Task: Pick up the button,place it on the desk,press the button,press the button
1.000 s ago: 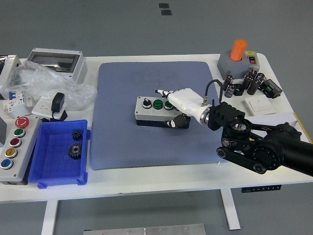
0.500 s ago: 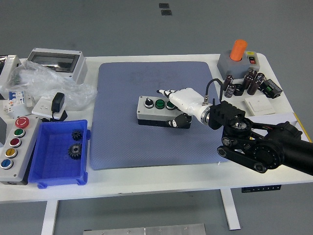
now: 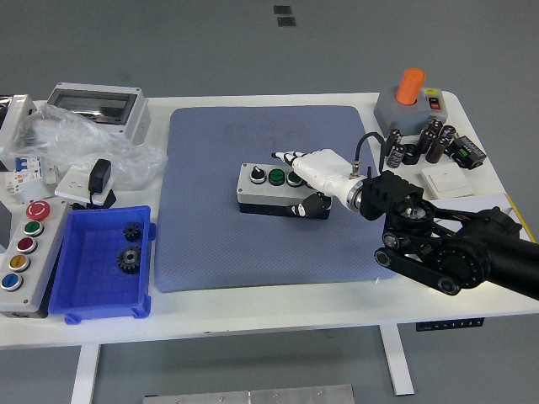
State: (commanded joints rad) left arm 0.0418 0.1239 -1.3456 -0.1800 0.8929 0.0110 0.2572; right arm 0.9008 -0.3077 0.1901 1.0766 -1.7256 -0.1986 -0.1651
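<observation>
A grey button box [image 3: 263, 190] with a black knob and two green buttons on top lies near the middle of the blue mat [image 3: 244, 252]. My right hand [image 3: 304, 182], white with a black arm behind it, grips the box's right end. Its fingers [image 3: 289, 157] reach over the top and far side, and the thumb [image 3: 310, 205] presses the front face. The box's right end is hidden under the palm. I cannot tell whether the box rests on the mat or is slightly lifted.
A blue bin [image 3: 59, 290] holding two gears [image 3: 128, 257] sits at the left front, beside a grey panel of coloured buttons [image 3: 21, 252]. At back left are a grey enclosure [image 3: 93, 105] and a plastic bag [image 3: 76, 147]. An orange-topped block [image 3: 410, 97] and capacitors [image 3: 425, 143] stand at the right.
My right hand and the button box have shifted slightly to the right and away from me over the mat. The grip looks the same.
</observation>
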